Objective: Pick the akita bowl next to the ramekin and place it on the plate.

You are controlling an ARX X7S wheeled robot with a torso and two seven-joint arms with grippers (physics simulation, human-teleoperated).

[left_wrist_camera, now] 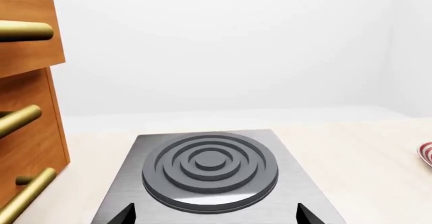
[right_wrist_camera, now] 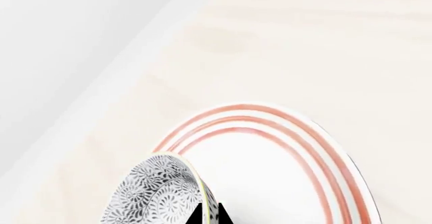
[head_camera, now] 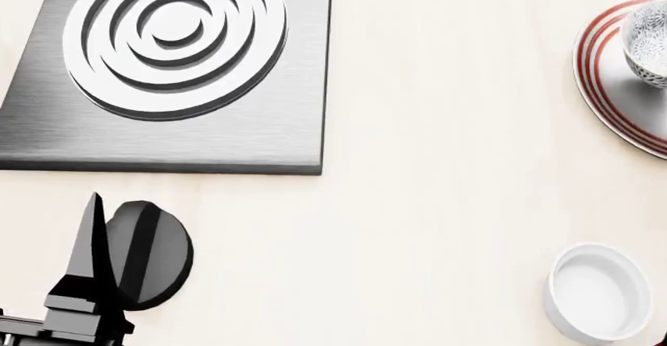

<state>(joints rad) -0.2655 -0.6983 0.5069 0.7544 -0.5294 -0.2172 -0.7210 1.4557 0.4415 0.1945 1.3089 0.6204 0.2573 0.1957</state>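
Right wrist view: right claw [right_wrist_camera: 208,215] pinches akita bowl [right_wrist_camera: 159,193] rim over plate [right_wrist_camera: 284,173]; left claw [left_wrist_camera: 214,215] agape

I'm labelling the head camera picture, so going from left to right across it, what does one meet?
Left gripper → stove burner plate → ramekin → plate with the akita bowl on it at the right edge.
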